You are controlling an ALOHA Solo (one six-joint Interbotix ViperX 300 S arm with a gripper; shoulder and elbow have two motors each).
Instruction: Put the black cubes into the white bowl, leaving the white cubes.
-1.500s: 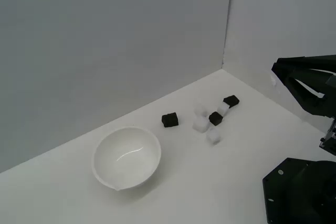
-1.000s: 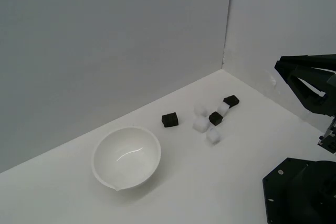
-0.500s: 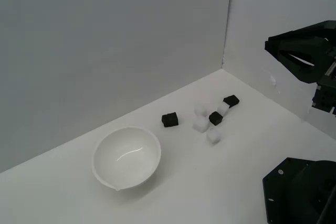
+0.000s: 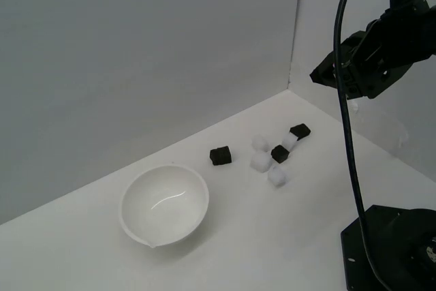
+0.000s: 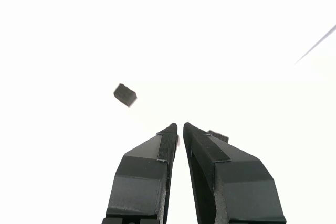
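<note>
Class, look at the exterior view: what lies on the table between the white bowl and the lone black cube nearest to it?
Nothing: in the exterior view, bare white table separates the white bowl from that black cube.

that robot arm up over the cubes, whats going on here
Nothing is being handled yet. The arm's pincer hangs in the air above the table, holding nothing, its jaws nearly together in the wrist view. Three black cubes sit on the table mixed among the white cubes. The white bowl stands empty toward the exterior view's left, so no black cube has gone in.
</note>
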